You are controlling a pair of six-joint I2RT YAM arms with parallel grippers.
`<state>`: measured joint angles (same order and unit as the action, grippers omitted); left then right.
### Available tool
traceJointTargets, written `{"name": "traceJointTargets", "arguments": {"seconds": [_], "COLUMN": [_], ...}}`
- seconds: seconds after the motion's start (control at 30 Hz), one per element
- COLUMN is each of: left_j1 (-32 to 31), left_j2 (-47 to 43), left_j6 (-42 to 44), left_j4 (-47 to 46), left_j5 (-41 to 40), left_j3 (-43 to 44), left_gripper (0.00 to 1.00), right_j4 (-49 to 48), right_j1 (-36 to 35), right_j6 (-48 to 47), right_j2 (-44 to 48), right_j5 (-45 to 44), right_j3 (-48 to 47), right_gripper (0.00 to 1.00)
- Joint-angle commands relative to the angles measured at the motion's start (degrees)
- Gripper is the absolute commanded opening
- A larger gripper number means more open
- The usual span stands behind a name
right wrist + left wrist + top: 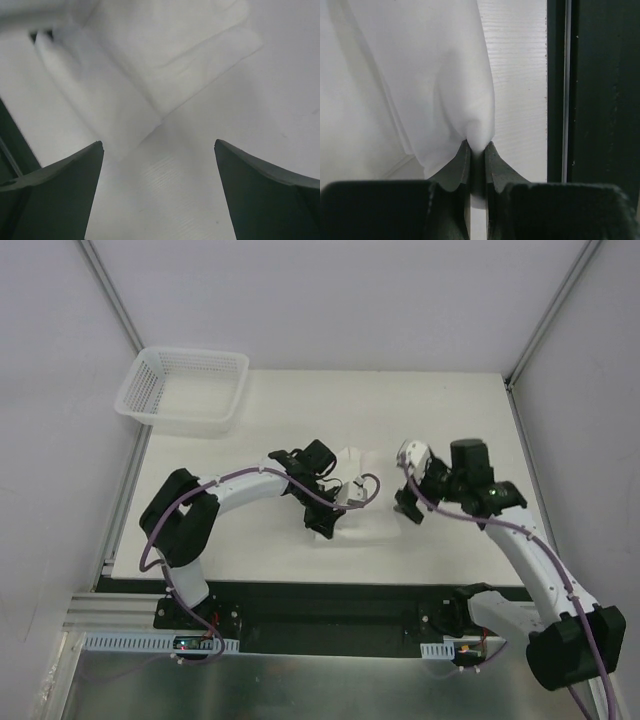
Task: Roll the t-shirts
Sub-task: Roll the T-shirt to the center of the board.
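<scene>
1. The tabletop (300, 420) is the biggest thing and fills the middle of the top view. It is flat, so cloth can be rolled on it.
2. The white t-shirt (352, 465) lies in the middle of the top view, between the two arms. It looks folded over on itself, likely to make it ready for rolling.
3. The white mesh basket (200, 425) sits at the upper left of the top view, well apart from the t-shirt. I think it waits there for rolled shirts.
4. The left end effector (477, 147) is pinched tight on an edge of the t-shirt. The cloth bunches at the lower middle of the left wrist view. I think this hold is for lifting the edge to start a roll.
5. The right end effector (159, 145) has its fingers wide apart and holds nothing. It hangs over bare tabletop near the t-shirt, which shows across the top of its view. It may be there to help next.
</scene>
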<state>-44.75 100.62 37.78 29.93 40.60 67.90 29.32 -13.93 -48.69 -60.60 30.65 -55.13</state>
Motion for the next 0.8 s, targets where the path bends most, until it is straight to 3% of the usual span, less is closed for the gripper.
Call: {"name": "traceJointTargets", "arguments": {"seconds": [0.0, 0.2, 0.77], "left_j1": [2.47, 4.41, 7.84], "left_j2": [1.86, 4.05, 6.61], "left_j6": [-3.06, -3.33, -4.64], "left_j4": [5.66, 7.42, 8.91], "left_j5": [9.76, 12.84, 18.37], "left_j3": [3.46, 5.22, 6.9], "left_gripper": [0.0, 0.0, 0.0], "right_j4": [-0.49, -5.32, -13.06], "right_j1": [-6.27, -12.6, -19.99], "right_j6": [-17.13, -21.45, -26.19], "right_j2": [10.31, 10.24, -6.72], "right_j5": [-4.2, -4.29, -1.3], "right_j3": [13.63, 19.62, 18.49], "right_gripper": [0.96, 0.96, 0.96]}}
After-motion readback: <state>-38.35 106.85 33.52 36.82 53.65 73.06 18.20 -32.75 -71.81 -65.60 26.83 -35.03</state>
